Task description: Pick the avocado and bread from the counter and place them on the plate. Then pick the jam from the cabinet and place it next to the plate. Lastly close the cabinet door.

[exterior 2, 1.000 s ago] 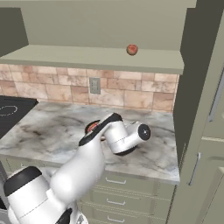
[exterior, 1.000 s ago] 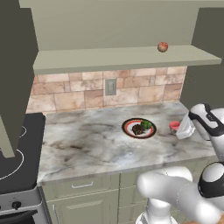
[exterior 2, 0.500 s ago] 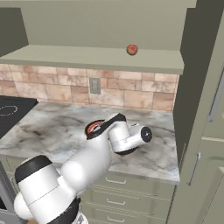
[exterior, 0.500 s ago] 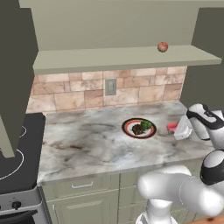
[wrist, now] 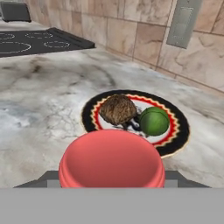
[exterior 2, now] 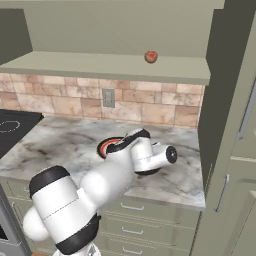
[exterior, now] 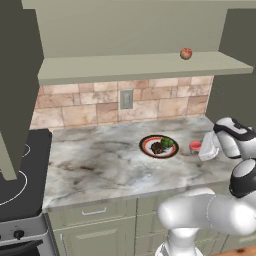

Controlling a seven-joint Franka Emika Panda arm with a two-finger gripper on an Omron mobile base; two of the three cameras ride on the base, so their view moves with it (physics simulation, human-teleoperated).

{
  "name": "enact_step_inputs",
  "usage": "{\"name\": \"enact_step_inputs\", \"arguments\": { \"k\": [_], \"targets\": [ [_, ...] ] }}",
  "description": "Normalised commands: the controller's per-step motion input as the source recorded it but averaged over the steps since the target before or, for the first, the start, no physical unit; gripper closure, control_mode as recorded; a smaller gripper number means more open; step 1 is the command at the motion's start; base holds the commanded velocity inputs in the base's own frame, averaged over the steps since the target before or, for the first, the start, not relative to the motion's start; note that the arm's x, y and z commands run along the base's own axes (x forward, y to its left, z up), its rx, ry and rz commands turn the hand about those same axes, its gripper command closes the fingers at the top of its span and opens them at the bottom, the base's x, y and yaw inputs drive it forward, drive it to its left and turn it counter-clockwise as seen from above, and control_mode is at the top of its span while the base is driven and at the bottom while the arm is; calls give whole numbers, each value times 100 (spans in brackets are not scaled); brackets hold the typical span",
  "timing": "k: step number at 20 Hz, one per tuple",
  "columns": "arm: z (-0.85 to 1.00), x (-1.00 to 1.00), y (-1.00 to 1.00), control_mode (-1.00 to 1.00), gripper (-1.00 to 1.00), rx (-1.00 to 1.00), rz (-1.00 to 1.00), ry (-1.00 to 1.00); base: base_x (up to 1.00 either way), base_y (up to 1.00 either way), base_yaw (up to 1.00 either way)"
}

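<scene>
While the bread [wrist: 118, 109] and avocado [wrist: 154, 121] lie side by side on the plate [wrist: 178, 135], the pincer [exterior: 204, 150] pinches the jam [exterior: 195, 147] just right of that plate, low over the table [exterior: 100, 165] (whether the jar touches the stone I cannot tell). Up on the cabinet [exterior: 140, 67] shelf sits a reddish ball [exterior: 185, 53].

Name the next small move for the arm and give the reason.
Probably lower and release. The small red jar with its pinkish lid sits in the tool, close beside the round red-and-black-rimmed plate on the marbled stone counter. The rough brown bread piece and glossy green avocado already lie on that plate, so setting the jar down comes next.
</scene>
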Motion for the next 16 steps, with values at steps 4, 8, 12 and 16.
{"name": "enact_step_inputs", "arguments": {
  "k": [4,8,12,16],
  "targets": [
    [-9,15,0,-100,100,4,1,0,0,0,0],
    [-12,16,0,-100,100,3,0,0,0,0,0],
    [-18,9,0,-100,100,2,1,0,0,0,0],
    [-21,5,0,-100,100,1,2,0,0,0,0]
  ]
}}
